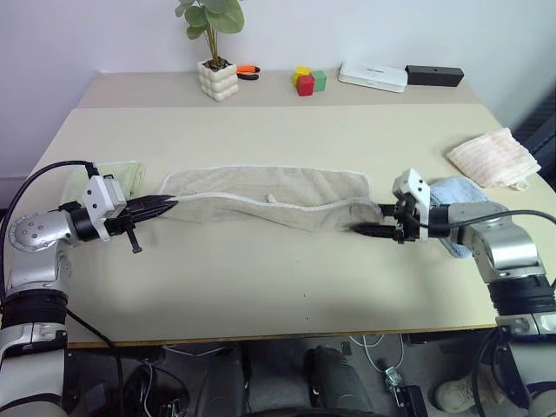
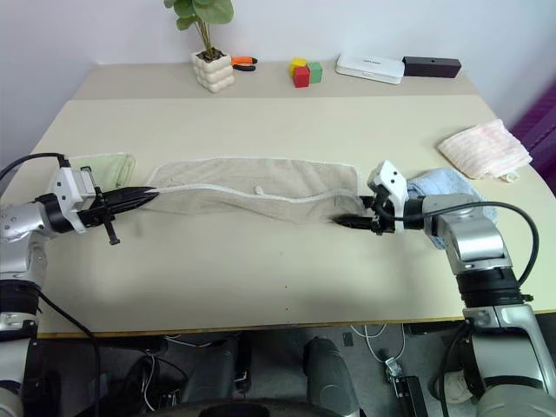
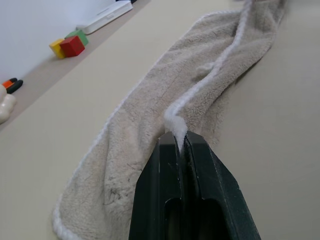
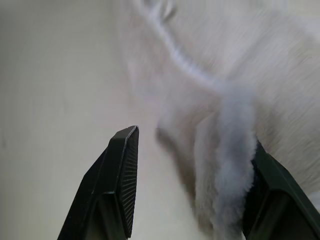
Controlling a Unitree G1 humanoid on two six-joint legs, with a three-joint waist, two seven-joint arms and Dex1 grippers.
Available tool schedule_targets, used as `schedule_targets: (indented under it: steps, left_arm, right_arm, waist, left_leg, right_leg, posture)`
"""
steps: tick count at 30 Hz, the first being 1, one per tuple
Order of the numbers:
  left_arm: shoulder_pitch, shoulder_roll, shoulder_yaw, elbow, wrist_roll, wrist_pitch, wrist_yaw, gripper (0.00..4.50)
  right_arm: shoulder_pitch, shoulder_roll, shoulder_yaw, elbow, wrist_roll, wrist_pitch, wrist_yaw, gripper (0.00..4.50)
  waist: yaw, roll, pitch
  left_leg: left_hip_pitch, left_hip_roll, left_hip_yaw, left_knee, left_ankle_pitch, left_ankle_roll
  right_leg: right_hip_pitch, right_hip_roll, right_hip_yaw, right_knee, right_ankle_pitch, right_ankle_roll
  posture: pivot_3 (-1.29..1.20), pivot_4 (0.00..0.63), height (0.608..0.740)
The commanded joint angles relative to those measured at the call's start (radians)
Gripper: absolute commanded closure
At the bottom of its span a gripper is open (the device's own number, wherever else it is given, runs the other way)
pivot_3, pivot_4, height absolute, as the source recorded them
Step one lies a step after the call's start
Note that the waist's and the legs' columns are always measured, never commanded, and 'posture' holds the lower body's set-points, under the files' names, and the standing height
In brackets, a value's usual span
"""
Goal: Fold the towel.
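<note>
The beige towel [image 1: 269,195] lies stretched left to right across the middle of the table, bunched lengthwise, its white corded edge running along it. My left gripper [image 1: 172,205] is at the towel's left end, shut on the white edging [image 3: 175,122]. At the towel's right end my right gripper [image 1: 358,230] points left and slightly down. In the right wrist view its fingers [image 4: 120,170] stand apart, and a fold of the towel's corner [image 4: 230,150] lies between them against one finger without being pinched.
A light green towel [image 1: 122,176] lies behind my left gripper. A blue cloth [image 1: 456,195] sits by my right wrist, and a pale pink towel [image 1: 493,156] farther right. At the back stand a plant pot [image 1: 217,78], coloured blocks [image 1: 308,81], a white box [image 1: 373,76] and a black box [image 1: 433,76].
</note>
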Motion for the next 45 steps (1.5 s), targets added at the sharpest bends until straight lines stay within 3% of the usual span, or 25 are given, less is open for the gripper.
schedule_targets:
  steps: [1,3,4,6,9,17,26,33,40,45]
  left_arm:
    - [-0.021,0.004,0.008,-0.008,-0.004,-0.006,0.003,4.5]
    - [-0.019,0.004,0.007,-0.011,-0.006,-0.005,0.004,4.5]
    - [-0.018,0.004,0.007,-0.013,-0.006,-0.005,0.005,4.5]
    - [-0.014,0.005,0.007,-0.018,-0.008,-0.005,0.006,4.5]
    - [-0.008,0.007,0.007,-0.025,-0.009,-0.003,0.008,4.5]
    - [0.039,0.049,0.023,-0.051,-0.038,0.024,-0.047,4.5]
    - [0.176,0.138,0.07,-0.135,-0.092,0.036,-0.163,4.5]
    - [0.23,0.153,0.076,-0.074,-0.063,-0.11,-0.223,4.5]
    - [0.285,0.153,0.059,-0.062,-0.074,-0.138,-0.274,4.5]
    - [0.271,0.149,0.071,-0.048,-0.089,-0.107,-0.258,4.5]
  right_arm:
    - [-0.019,-0.002,-0.022,-0.03,0.027,0.025,-0.005,2.11]
    - [-0.021,0.006,-0.018,-0.028,0.037,0.043,-0.008,2.11]
    - [-0.021,0.008,-0.014,-0.025,0.037,0.053,-0.01,2.34]
    - [-0.018,0.01,-0.005,-0.022,0.034,0.058,-0.009,2.98]
    - [-0.016,0.018,-0.002,-0.018,0.026,0.049,-0.018,4.45]
    - [0.006,-0.029,0.001,-0.027,0.013,-0.031,0.057,4.45]
    - [0.176,-0.115,-0.088,-0.178,0.056,-0.186,0.151,4.45]
    - [0.307,-0.187,-0.132,-0.195,0.037,-0.347,0.223,4.45]
    - [0.394,-0.2,-0.12,-0.211,0.005,-0.431,0.215,4.45]
    - [0.373,-0.176,-0.141,-0.198,0.037,-0.405,0.172,4.45]
  waist:
    - [0.001,0.0,0.0]
    - [0.002,0.0,0.0]
    - [0.001,0.0,0.0]
    - [0.001,0.0,0.0]
    - [0.0,0.0,0.0]
    - [-0.001,0.0,0.0]
    - [0.001,0.0,0.0]
    - [0.001,0.0,0.0]
    - [0.001,0.0,0.0]
    - [0.001,0.0,0.0]
  left_leg:
    - [0.0,0.0,0.0,0.0,0.0,0.0]
    - [0.0,0.0,0.0,0.0,0.0,0.0]
    - [0.0,0.0,0.0,0.0,0.0,0.0]
    - [0.0,0.0,0.0,0.0,0.0,0.0]
    - [0.0,0.0,0.0,0.0,0.0,0.0]
    - [0.0,0.0,0.0,0.0,0.0,0.0]
    - [0.0,0.0,0.0,0.0,0.0,0.0]
    - [0.0,0.0,0.0,0.0,0.0,0.001]
    - [0.0,0.0,0.0,0.0,0.0,0.001]
    - [0.001,0.0,0.0,0.0,0.0,0.001]
  right_leg:
    - [0.0,0.0,0.0,0.0,0.0,0.0]
    - [0.0,0.0,0.0,0.0,0.0,0.0]
    - [0.0,0.0,0.0,0.0,0.0,0.0]
    - [0.0,0.0,0.0,0.0,0.0,0.0]
    - [0.0,0.0,0.0,0.0,0.0,0.0]
    - [0.0,0.0,0.0,0.0,0.0,0.0]
    - [0.0,0.0,0.0,0.0,0.0,0.0]
    - [0.0,0.0,0.0,0.0,0.0,0.0]
    - [0.0,-0.001,0.0,0.0,0.0,0.0]
    - [0.0,-0.001,0.0,0.0,0.0,0.0]
  posture:
    - [0.0,0.15,0.735]
    - [0.0,0.15,0.735]
    - [0.0,0.15,0.735]
    - [0.0,0.15,0.735]
    - [0.0,0.15,0.735]
    - [0.0,0.15,0.735]
    - [0.0,0.15,0.735]
    - [0.0,0.15,0.735]
    - [0.0,0.15,0.735]
    - [0.0,0.15,0.735]
